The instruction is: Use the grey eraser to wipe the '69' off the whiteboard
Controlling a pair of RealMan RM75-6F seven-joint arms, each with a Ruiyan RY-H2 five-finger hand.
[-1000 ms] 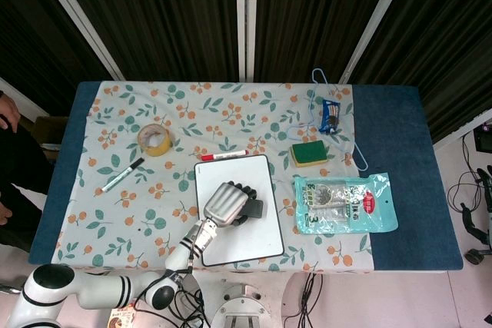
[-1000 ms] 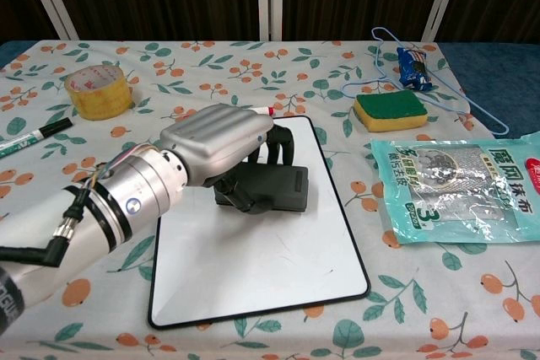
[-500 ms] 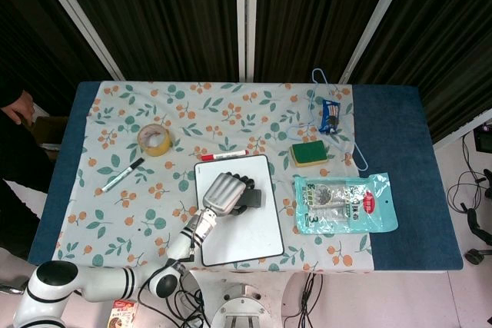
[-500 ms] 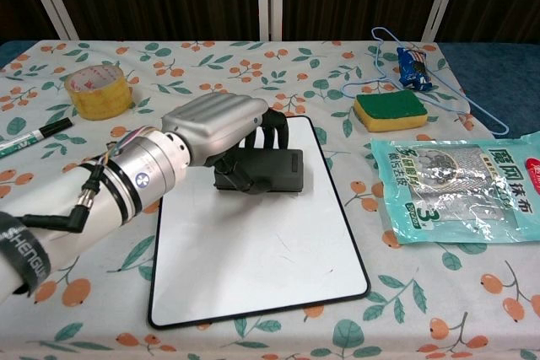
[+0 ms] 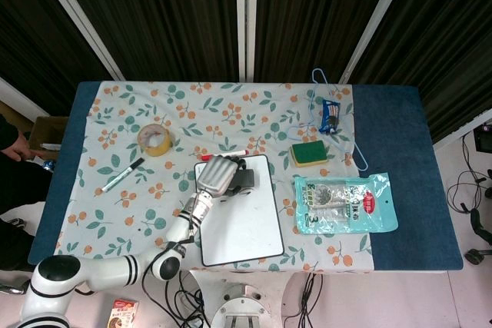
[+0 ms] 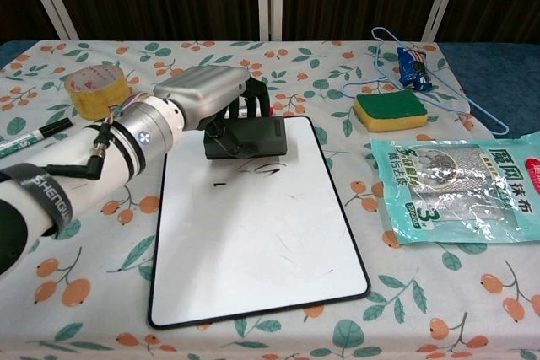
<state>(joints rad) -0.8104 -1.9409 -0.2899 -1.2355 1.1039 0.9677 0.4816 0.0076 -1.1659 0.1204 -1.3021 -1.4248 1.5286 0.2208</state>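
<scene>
Eraser (image 5: 244,180) first: from the head camera I see it as a dark block at the far end of the whiteboard (image 5: 240,213), with my left hand (image 5: 216,175) laid over its left part. The fingers curl down around it, so I read the hand as gripping the eraser. The board sits near the front edge of the flowered tablecloth (image 5: 115,220). A red marker (image 5: 223,155) lies just beyond the board's far edge. To the far left are a roll of yellow tape (image 5: 155,140) and a black marker (image 5: 123,175). To the right are a green and yellow sponge (image 5: 308,153), a blue wire hanger (image 5: 338,124) with a small blue packet (image 5: 330,115) on it, and a teal plastic bag (image 5: 344,203). My right hand does not appear here.

From the chest camera, the eraser (image 6: 251,138) rests flat on the far left part of the whiteboard (image 6: 270,250), and the left hand (image 6: 205,95) covers it from the left, fingers (image 6: 253,105) wrapped over its far edge. Just near of the eraser, faint dark strokes (image 6: 253,170) remain on the white surface; I cannot tell what they spell. The tape (image 6: 100,93) stands at the far left, the black marker (image 6: 34,137) nearer at the left edge. The sponge (image 6: 390,110), hanger (image 6: 439,82) and bag (image 6: 460,191) lie to the right. The right hand is not visible here either.
</scene>
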